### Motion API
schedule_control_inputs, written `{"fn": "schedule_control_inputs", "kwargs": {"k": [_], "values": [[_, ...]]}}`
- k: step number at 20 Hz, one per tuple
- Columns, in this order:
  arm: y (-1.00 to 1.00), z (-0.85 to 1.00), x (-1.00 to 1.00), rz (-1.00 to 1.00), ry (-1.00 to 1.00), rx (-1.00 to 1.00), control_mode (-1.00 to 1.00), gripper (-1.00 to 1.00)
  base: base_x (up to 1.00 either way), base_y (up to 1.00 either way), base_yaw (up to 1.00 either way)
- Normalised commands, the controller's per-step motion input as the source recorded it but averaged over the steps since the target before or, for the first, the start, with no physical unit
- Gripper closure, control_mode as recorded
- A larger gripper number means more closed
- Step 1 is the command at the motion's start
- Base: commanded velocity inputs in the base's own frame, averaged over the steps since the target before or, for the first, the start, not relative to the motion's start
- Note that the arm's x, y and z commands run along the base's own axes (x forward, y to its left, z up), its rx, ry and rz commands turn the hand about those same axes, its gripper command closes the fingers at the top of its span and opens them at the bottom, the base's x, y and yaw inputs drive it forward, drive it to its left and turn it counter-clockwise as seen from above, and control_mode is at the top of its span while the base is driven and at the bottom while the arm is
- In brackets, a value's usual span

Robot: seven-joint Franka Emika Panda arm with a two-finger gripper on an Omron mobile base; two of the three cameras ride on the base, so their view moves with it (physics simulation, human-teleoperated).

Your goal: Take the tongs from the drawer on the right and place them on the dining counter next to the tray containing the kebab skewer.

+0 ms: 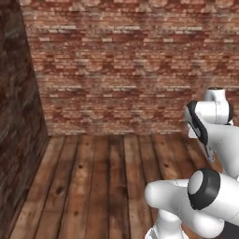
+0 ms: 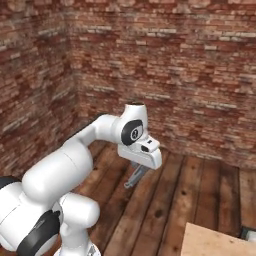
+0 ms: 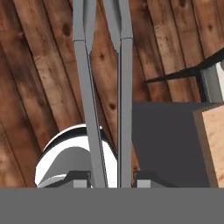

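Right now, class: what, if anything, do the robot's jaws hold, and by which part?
The gripper holds the tongs, clamped across their two thin arms, which run away from the camera over the wooden floor. Which end is held cannot be told.

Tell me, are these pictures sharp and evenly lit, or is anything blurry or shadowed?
Left base view: flat, soft light, the brick wall slightly blurred, no glare. Right base view: the same even light, faint shade under the arm. Hand view: the tongs loom large and stretched, close to the lens; the counter edge has a dark shaded side.
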Motion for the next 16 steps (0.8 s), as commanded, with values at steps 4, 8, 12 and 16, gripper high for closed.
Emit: {"fn": "schedule_control_inputs", "kwargs": {"k": [4, 8, 12, 16], "values": [[0.00, 0.00, 0.00, 0.00, 0.00, 0.00, 1.00, 1.00, 0.84, 0.09, -0.14], [0.00, 0.00, 0.00, 0.00, 0.00, 0.00, 1.00, 1.00, 0.80, 0.10, -0.19], [0.00, 0.00, 0.00, 0.00, 0.00, 0.00, 1.00, 1.00, 0.76, 0.12, -0.27], [0.00, 0.00, 0.00, 0.00, 0.00, 0.00, 1.00, 1.00, 0.75, 0.12, -0.29]]}}
